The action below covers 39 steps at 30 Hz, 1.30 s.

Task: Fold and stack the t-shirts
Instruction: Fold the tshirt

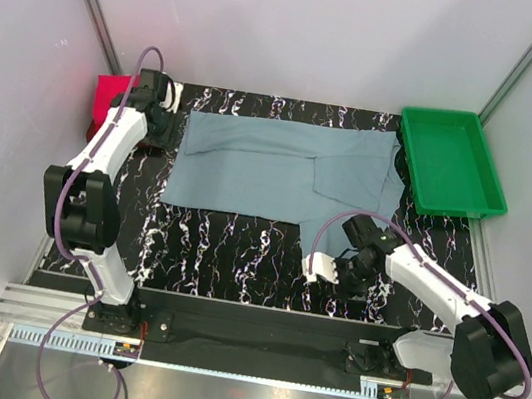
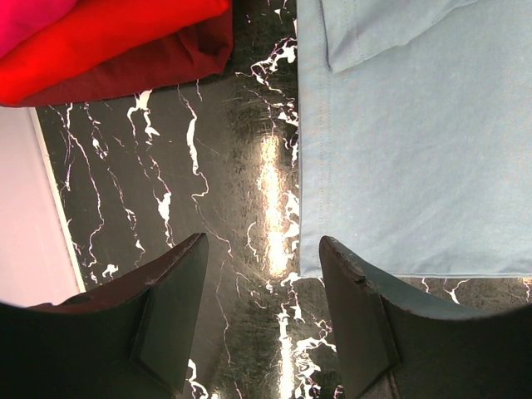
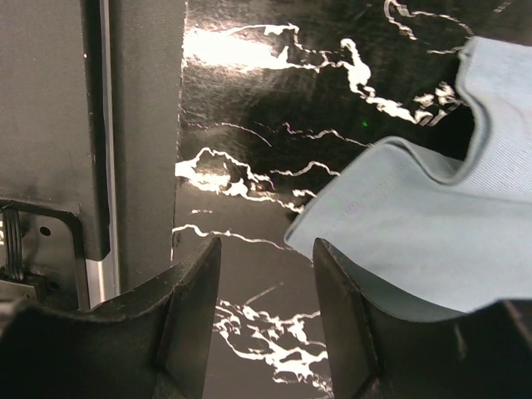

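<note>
A dusty grey-blue t-shirt (image 1: 281, 167) lies spread across the far middle of the black marbled table. Its left edge shows in the left wrist view (image 2: 416, 150) and one curled corner in the right wrist view (image 3: 416, 241). A folded red shirt (image 2: 108, 41) with a magenta-pink one (image 2: 25, 17) on it sits at the far left (image 1: 111, 94). My left gripper (image 1: 167, 108) (image 2: 262, 245) is open and empty over bare table between the red shirt and the grey-blue shirt. My right gripper (image 1: 328, 268) (image 3: 266, 249) is open and empty, just beside the shirt's near right corner.
A green plastic tray (image 1: 449, 163) stands at the far right, next to the shirt's right end. A black rail (image 3: 141, 125) runs along the table's near edge. A white wall (image 2: 25, 208) borders the table on the left.
</note>
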Each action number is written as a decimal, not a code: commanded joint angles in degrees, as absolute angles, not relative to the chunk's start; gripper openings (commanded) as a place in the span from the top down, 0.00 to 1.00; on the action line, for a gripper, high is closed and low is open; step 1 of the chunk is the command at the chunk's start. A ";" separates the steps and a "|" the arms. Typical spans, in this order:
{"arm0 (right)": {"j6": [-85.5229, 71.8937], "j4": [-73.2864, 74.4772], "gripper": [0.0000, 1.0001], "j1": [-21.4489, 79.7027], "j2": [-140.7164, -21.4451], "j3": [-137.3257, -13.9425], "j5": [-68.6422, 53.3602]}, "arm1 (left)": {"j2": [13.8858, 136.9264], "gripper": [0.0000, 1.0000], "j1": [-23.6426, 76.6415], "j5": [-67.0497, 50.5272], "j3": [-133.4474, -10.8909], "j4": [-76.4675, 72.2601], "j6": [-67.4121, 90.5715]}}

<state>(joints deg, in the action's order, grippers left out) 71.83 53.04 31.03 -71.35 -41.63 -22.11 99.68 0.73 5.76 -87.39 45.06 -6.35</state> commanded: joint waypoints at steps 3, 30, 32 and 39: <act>71.02 49.57 0.45 32.34 -73.12 -40.78 -22.59 | 98.17 0.39 0.35 5.45 -89.56 42.98 -5.89; 66.10 36.21 0.94 32.70 -74.54 -37.00 -10.46 | 95.81 0.39 -2.90 3.26 -87.28 46.04 -4.40; 65.40 36.30 0.98 32.70 -72.26 -37.61 -9.59 | 94.66 0.38 -4.47 0.63 -86.75 48.33 -3.17; 60.57 38.93 1.00 32.70 -67.85 -40.78 -8.17 | 92.29 0.51 -6.94 -12.90 -80.96 59.41 -2.02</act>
